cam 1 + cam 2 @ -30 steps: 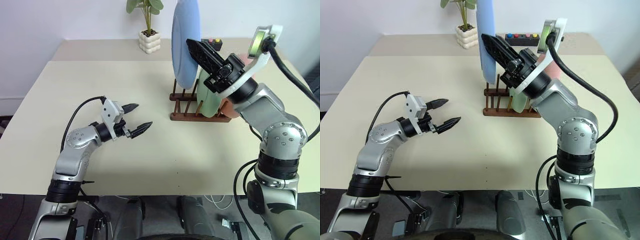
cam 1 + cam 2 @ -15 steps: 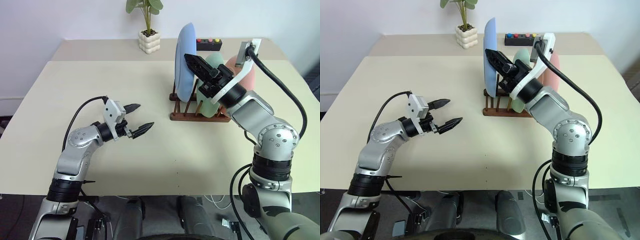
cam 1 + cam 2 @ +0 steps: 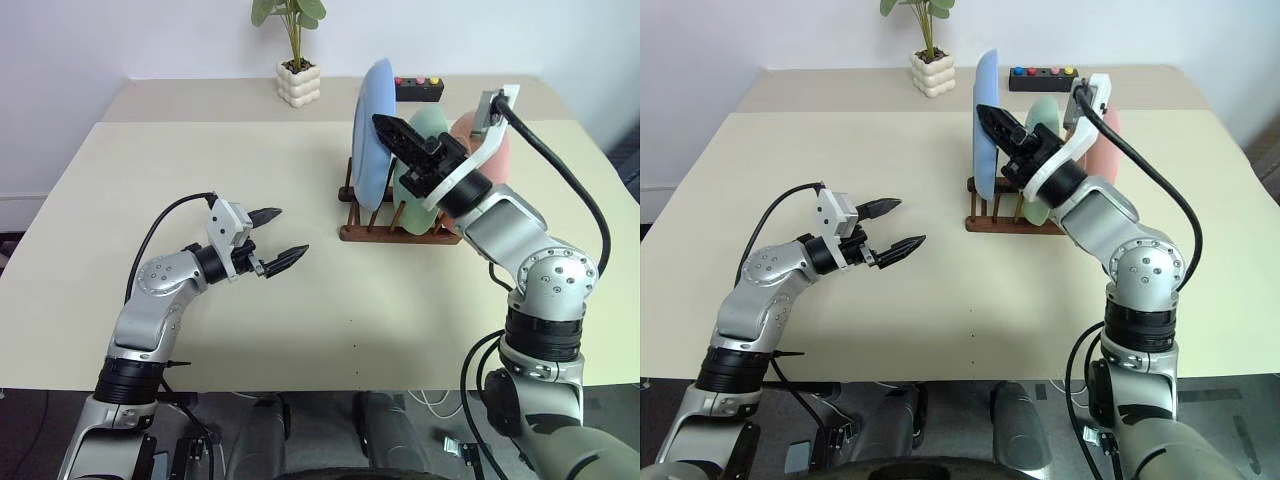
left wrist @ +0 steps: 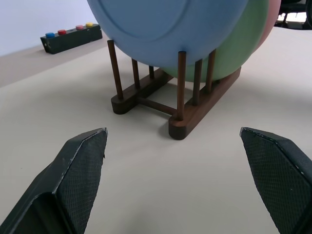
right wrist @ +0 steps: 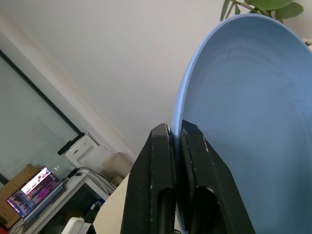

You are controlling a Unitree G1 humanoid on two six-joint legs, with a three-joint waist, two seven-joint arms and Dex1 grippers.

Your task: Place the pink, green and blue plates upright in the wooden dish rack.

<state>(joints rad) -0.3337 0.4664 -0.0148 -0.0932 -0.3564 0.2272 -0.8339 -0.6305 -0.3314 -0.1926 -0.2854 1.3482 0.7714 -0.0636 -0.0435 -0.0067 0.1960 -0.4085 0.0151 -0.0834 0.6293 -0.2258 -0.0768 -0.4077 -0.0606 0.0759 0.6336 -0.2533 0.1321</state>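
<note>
The blue plate [image 3: 368,130] stands on edge at the left end of the wooden dish rack [image 3: 385,233], its lower rim down between the pegs. My right gripper [image 3: 382,123] is shut on the plate's upper rim; the right wrist view shows both fingers [image 5: 158,161] pinching the blue plate [image 5: 243,97]. To the right of it stand the green plate [image 3: 432,122] and then the pink plate [image 3: 497,150], both upright in the rack. My left gripper [image 3: 288,232] hovers open over bare table left of the rack, pointing at the rack [image 4: 195,112].
A potted plant [image 3: 298,70] and a black box with coloured buttons [image 3: 418,88] sit at the back of the beige table [image 3: 200,150]. The table's front edge runs just below my arms.
My right gripper has come down with the blue plate, bringing its lower rim down among the pegs. The left arm has kept still.
</note>
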